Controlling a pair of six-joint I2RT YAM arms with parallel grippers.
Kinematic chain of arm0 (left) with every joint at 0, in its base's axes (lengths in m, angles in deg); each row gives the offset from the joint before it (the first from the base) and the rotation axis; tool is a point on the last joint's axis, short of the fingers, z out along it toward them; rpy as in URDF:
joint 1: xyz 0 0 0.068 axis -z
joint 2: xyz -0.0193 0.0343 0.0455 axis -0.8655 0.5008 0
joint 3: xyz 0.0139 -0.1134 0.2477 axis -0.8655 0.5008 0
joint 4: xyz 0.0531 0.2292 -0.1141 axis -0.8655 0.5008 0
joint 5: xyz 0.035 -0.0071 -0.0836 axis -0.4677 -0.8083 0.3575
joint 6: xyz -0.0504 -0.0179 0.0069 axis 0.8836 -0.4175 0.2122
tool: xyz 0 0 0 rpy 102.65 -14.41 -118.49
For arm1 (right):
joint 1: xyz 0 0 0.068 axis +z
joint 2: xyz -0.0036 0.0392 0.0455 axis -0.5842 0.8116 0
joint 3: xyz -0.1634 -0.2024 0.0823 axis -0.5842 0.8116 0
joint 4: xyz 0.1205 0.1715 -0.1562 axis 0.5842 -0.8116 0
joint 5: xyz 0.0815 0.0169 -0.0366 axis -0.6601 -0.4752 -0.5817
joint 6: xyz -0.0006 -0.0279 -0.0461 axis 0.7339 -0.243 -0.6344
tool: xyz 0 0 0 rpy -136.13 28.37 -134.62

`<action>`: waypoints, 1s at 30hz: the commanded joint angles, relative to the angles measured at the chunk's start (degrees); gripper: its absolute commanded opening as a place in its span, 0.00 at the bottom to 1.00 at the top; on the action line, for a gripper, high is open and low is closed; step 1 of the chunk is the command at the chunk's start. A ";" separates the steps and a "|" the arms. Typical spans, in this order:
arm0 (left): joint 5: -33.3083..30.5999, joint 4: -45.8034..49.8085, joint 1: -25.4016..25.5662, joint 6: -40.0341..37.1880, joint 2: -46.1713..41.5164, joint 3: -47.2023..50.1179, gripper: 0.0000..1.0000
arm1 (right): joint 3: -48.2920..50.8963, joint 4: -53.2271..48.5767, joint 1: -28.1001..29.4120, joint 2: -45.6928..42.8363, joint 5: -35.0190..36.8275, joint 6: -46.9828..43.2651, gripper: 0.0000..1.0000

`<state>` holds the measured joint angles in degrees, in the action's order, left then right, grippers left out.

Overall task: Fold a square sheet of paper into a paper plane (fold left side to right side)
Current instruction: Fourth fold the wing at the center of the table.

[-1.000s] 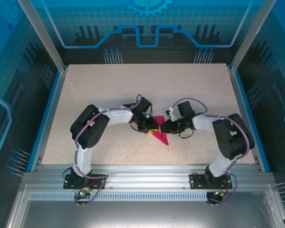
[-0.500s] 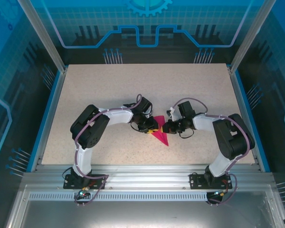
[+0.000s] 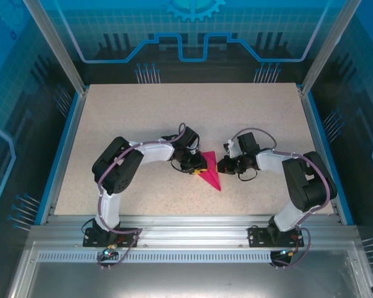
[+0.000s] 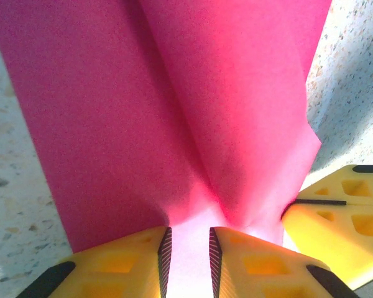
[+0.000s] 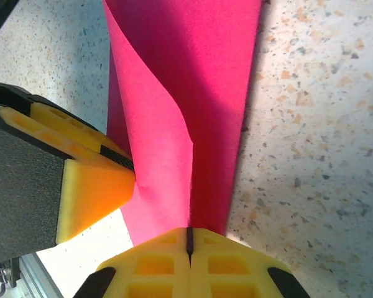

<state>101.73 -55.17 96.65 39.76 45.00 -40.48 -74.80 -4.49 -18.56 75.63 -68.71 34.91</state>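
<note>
The magenta paper plane lies mid-table as a narrow folded dart, its point toward the near right. My left gripper rests on its left end. In the left wrist view the jaws stand a narrow gap apart, and the paper fills that gap with creases running into it. My right gripper meets the paper's right edge. Its jaws are shut, and the edge of a lifted flap runs into the seam between them. One yellow left finger touches that flap from the left.
The speckled table stretches bare beyond the arms. Blue frame rails border it left and right, and an aluminium rail carrying both arm bases runs along the near edge. The two grippers sit almost tip to tip over the paper.
My right gripper has closed on the paper's edge and drawn slightly to the right. The left arm and the paper have stayed put.
</note>
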 commanded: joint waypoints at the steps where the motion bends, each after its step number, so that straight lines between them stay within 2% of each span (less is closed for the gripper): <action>1: -1.58 2.47 0.39 -0.78 1.06 -0.40 0.28 | 0.84 -2.22 -1.10 0.05 1.05 0.49 0.00; 18: -1.70 2.65 0.39 -1.02 0.98 -0.51 0.28 | 0.87 -2.87 -0.87 2.70 0.30 0.27 0.00; 30: -1.75 2.94 0.46 -1.19 1.06 -0.88 0.28 | 0.39 -0.85 -0.64 0.43 -0.46 0.19 0.00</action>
<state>101.71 -55.15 96.65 39.73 45.00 -40.50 -74.04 -5.45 -18.56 76.98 -68.27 35.09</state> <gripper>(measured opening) 0.281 0.041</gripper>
